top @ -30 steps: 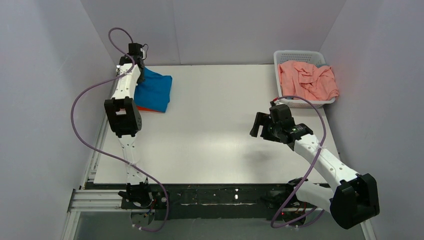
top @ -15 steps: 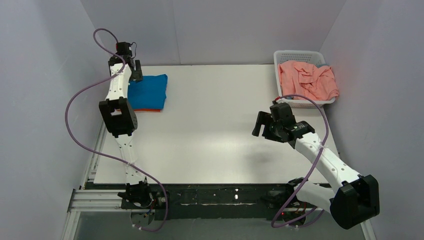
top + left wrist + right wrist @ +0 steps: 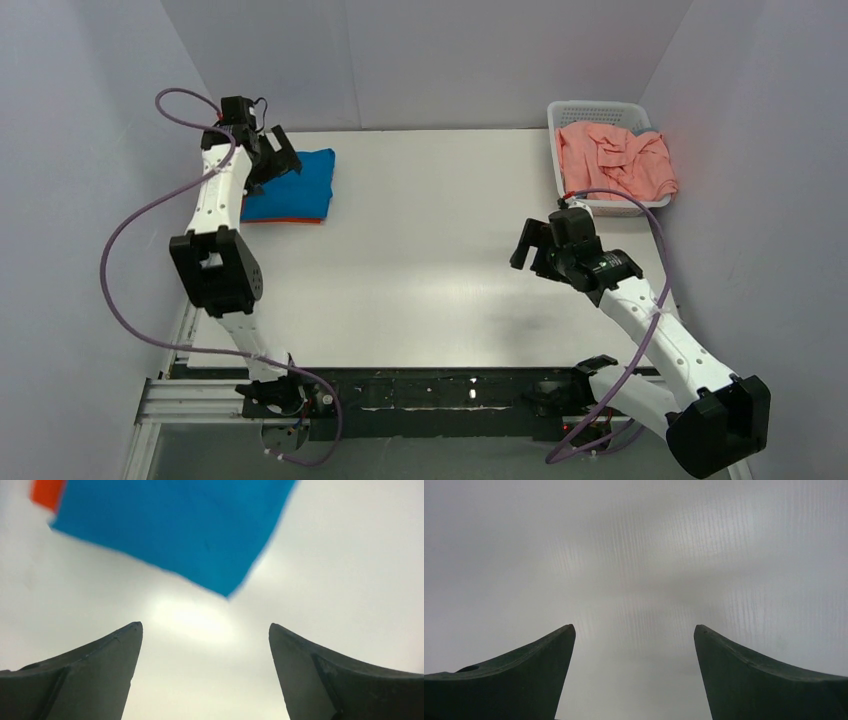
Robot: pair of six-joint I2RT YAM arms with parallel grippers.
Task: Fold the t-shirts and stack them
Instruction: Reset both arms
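Over at the far right corner of the tabletop [image 3: 430,240] sits the white slatted basket [image 3: 598,105]. One crumpled pink t-shirt [image 3: 615,160] fills it, heaped up and hanging a little over the right-hand rim. A bit of blue cloth can also be made out in the basket.

Across at the far left corner lies the stack. A folded blue t-shirt [image 3: 298,185] is on top, and an orange t-shirt [image 3: 288,219] under it shows only as a thin strip along the near edge. The pile lies flat on the tabletop, well apart from the basket.

The left end effector [image 3: 280,158] hangs over the far left part of the blue t-shirt, and its fingers [image 3: 100,655] are spread wide with nothing between them. The left wrist camera sees the blue cloth ahead of the fingertips, somewhat blurred, with a corner of orange peeking out at the upper left. Only bare white surface lies in the gap between the fingers themselves.

On the other side, the right end effector [image 3: 528,248] hovers over open tabletop on the right half, on the near side of the basket and clear of it. It is spread wide too and holds nothing. Its wrist camera shows two dark fingers [image 3: 524,665] and plain white surface between them. A purple cable [image 3: 130,225] loops off the left arm.
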